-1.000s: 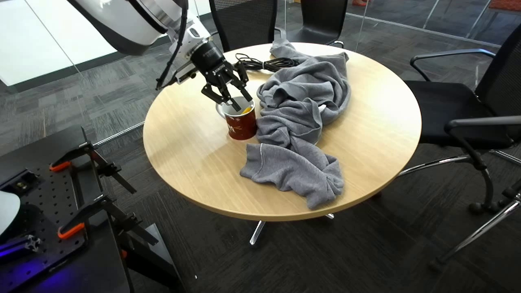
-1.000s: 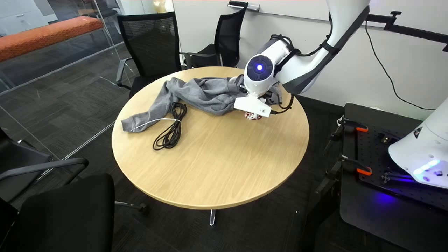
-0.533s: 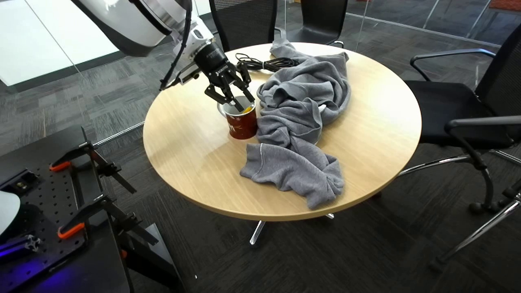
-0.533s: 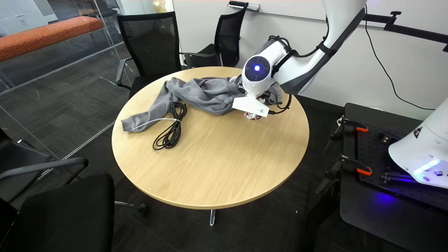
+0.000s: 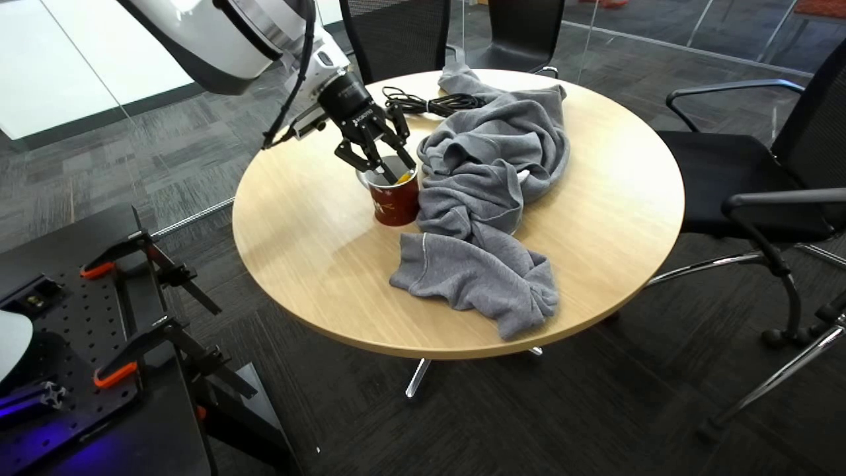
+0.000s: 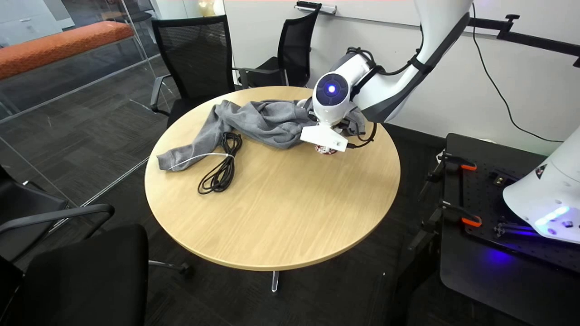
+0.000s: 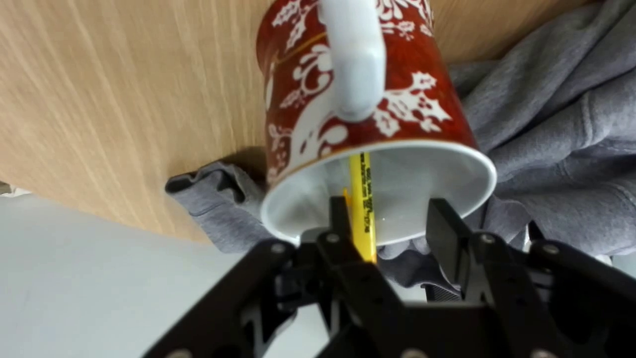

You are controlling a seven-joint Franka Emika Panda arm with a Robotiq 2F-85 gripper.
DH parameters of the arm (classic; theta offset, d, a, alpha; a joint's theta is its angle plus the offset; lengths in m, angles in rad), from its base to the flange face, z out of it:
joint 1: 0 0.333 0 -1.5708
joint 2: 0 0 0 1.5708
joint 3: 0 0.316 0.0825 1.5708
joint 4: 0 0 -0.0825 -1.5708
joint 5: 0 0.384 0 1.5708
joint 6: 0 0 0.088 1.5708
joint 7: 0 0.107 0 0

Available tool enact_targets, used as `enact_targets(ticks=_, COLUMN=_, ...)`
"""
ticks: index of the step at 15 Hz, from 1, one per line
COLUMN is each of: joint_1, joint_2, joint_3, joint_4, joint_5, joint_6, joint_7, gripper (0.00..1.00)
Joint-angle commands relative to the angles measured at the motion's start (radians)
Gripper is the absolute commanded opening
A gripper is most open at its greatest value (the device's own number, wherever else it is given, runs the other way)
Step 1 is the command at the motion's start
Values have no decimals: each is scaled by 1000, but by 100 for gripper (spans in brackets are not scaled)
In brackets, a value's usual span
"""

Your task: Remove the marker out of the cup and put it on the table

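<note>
The dark red cup (image 5: pixel 396 203) with a whitish inside stands upright on the round light wood table (image 5: pixel 317 251). In an exterior view the cup (image 6: pixel 325 150) is mostly hidden by the arm. In the wrist view the yellow marker (image 7: pixel 363 199) leans in the cup (image 7: pixel 417 64), its upper end sticking out past the rim; its lower end is hidden. The marker (image 5: pixel 404 178) also shows at the rim in an exterior view. My gripper (image 7: pixel 389 214) is open, fingertips at the cup's mouth. The marker lies between the fingers, close beside the left one in the wrist view.
A grey sweatshirt (image 5: pixel 489 158) lies bunched right against the cup and across the table. A coiled black cable (image 6: pixel 222 167) lies near it. Dark office chairs (image 6: pixel 195 59) stand around the table. A black stand (image 6: pixel 480 253) carries the robot's base.
My gripper has moved slightly right and down, further into the cup's mouth, in an exterior view. The cup has shifted very slightly to the right there. The fingers stay open.
</note>
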Motion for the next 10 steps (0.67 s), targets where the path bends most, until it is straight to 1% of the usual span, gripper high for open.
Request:
enact_targets(ticks=1, joint_1=-9, joint_2=18, joint_3=-7, joint_4=20, joint_5=21, joint_6=29, joint_7=-37, gripper=47)
enact_targets(ticks=4, joint_1=-10, joint_2=24, joint_3=-8, joint_4=24, joint_5=25, joint_6=25, joint_7=-40, gripper=47)
enact_targets(ticks=6, joint_1=-12, joint_2=29, joint_3=-8, joint_4=26, joint_5=27, joint_6=25, joint_7=-42, gripper=42)
enact_targets(ticks=7, joint_1=-12, joint_2=33, joint_3=-8, joint_4=27, joint_5=28, joint_6=24, joint_7=-43, gripper=25)
enact_targets(ticks=9, joint_1=-14, joint_2=40, joint_3=-8, joint_4=29, joint_5=31, joint_6=23, joint_7=-45, gripper=13)
enact_targets(ticks=10, joint_1=-15, joint_2=44, joint_3=-8, joint_4=30, joint_5=32, joint_6=22, joint_7=-45, gripper=4)
